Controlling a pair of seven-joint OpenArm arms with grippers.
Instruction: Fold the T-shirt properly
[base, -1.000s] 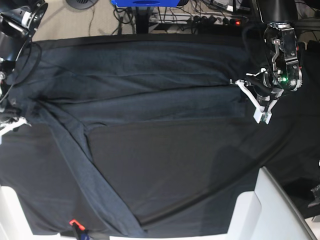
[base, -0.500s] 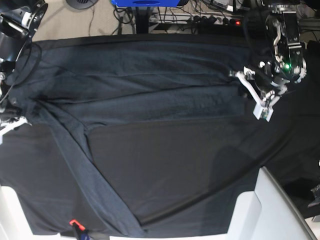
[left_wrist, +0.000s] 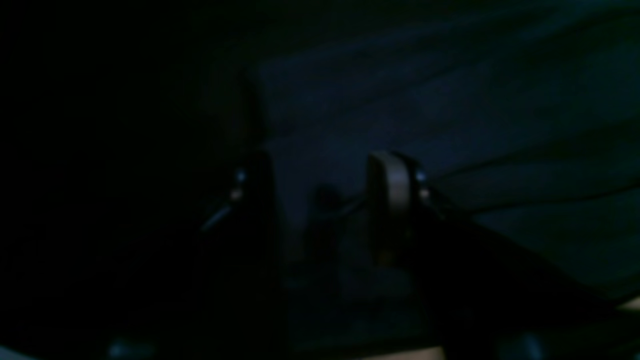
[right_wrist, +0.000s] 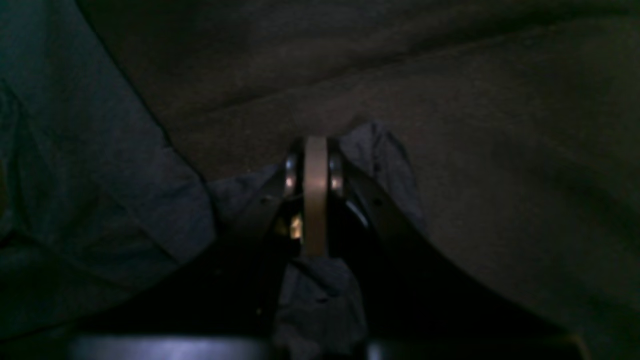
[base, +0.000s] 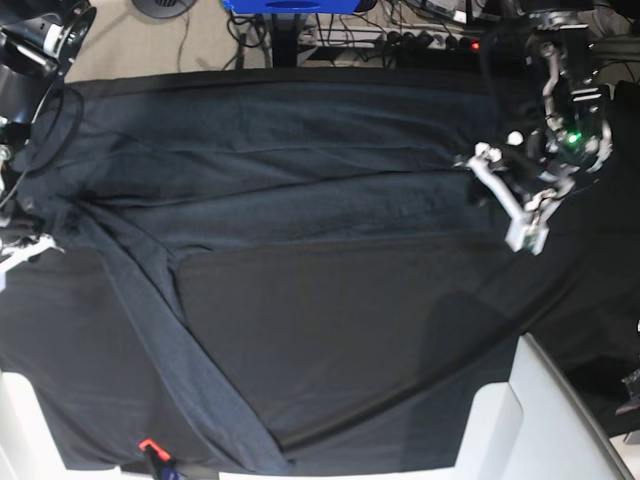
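Left hand parted over the T-shirt's edge, right hand pinching its cloth.

The left hand (base: 500, 195) hangs with its fingers (left_wrist: 387, 187) standing apart and nothing between them; the T-shirt (base: 290, 190) spreads flat away from it across the black-draped worktop (base: 330, 340), one long sleeve (base: 165, 350) trailing diagonally toward the near edge. The right hand (right_wrist: 315, 150) is closed tight on a bunched fold of the T-shirt at the opposite end.

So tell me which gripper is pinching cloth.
The right gripper: its jaws are shut on a bunched bit of the T-shirt. The left gripper stands parted above the shirt, holding nothing.
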